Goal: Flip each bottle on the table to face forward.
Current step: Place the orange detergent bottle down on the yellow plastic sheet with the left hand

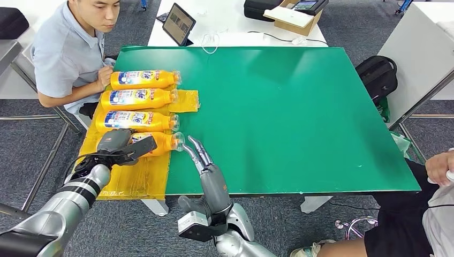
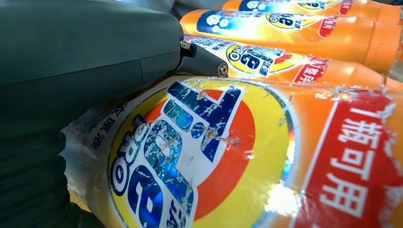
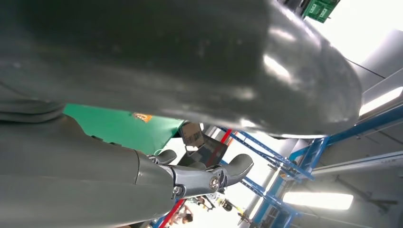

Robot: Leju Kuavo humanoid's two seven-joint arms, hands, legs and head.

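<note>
Several orange bottles lie side by side on a yellow mat (image 1: 131,179) at the left of the green table (image 1: 289,118), caps pointing right. The three farther ones (image 1: 142,79) (image 1: 138,98) (image 1: 136,120) show their blue and yellow labels. My left hand (image 1: 120,144) lies over the nearest bottle (image 1: 163,142) and grips its body; the left wrist view shows this bottle's worn label (image 2: 214,156) right under the hand (image 2: 85,61). My right hand (image 1: 206,166) is open, fingers straight, with its fingertips (image 1: 193,143) raised well above the table.
A seated person (image 1: 69,53) leans at the table's left edge, one hand (image 1: 104,77) by the farthest bottle. A tablet (image 1: 179,24) stands on the white desk behind. A black backpack (image 1: 377,75) lies at right, and another person's hand (image 1: 440,167) is at the right edge.
</note>
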